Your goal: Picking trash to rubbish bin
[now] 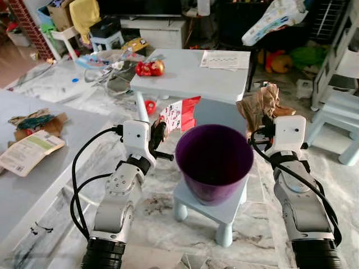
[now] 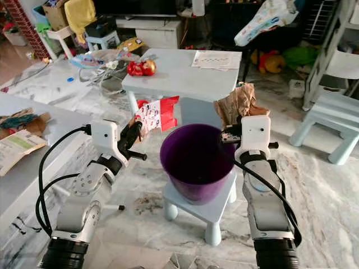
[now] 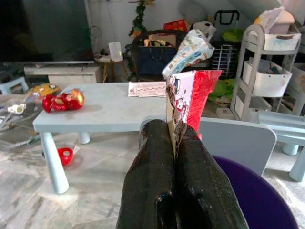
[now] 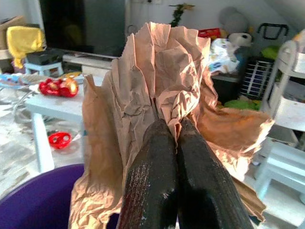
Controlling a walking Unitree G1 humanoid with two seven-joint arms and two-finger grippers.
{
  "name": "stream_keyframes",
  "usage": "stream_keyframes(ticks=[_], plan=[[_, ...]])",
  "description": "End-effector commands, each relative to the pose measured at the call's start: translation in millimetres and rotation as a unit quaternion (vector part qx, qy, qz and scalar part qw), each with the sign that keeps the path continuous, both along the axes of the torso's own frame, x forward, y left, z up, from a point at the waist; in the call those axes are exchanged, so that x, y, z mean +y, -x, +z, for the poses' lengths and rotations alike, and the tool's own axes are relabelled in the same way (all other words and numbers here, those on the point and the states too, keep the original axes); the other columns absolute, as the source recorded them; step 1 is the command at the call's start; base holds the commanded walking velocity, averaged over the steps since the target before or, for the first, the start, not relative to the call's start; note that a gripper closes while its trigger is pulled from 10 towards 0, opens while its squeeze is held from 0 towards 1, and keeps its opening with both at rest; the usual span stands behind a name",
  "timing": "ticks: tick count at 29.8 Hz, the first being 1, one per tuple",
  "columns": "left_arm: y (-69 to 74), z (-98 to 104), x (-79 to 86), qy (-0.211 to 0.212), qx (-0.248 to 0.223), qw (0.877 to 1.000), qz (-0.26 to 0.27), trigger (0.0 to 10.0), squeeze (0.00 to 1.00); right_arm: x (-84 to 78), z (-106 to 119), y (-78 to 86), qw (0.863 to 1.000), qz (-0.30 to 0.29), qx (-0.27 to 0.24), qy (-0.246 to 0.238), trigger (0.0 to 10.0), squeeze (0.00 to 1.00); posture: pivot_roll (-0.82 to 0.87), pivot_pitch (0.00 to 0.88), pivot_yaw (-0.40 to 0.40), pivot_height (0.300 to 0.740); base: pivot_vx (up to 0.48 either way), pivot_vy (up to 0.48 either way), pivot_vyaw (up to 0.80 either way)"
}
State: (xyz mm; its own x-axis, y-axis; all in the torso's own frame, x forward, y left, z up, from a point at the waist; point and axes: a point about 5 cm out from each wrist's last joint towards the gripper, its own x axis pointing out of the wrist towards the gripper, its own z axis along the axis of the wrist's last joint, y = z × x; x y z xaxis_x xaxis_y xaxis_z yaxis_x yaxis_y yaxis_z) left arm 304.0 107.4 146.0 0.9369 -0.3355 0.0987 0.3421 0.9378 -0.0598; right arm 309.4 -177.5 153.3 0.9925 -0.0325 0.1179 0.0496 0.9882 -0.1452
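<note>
Flanking the purple bin (image 1: 214, 162) at frame centre, left end effector (image 1: 159, 136) grips red-white wrapper (image 1: 179, 115); right end effector (image 4: 174, 125) clamps crumpled brown paper (image 1: 259, 105); grey table (image 1: 190, 78) behind.

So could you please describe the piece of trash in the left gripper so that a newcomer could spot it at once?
Start at the purple bin on the small stool. Beside its rim, the left gripper pinches a flat red-and-white printed wrapper. The right gripper holds crumpled brown paper instead.
</note>
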Motion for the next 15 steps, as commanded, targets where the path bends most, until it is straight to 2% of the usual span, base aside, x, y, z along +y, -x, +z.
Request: stream_keyframes(ticks=[1,15], plan=[[0.1,0.9,-0.2,0.000,0.000,1.000,-0.004,10.0,0.00,-0.3,1.9,0.1,1.000,-0.001,-0.002,0.002,10.0,0.00,-0.08,0.081,0.085,0.740,0.000,0.000,0.00],[-0.2,1.1,0.9,0.004,-0.001,1.000,0.001,10.0,0.00,-0.9,2.2,-0.4,1.000,0.000,-0.002,0.004,10.0,0.00,-0.08,0.077,0.084,0.740,0.000,0.000,0.00]])
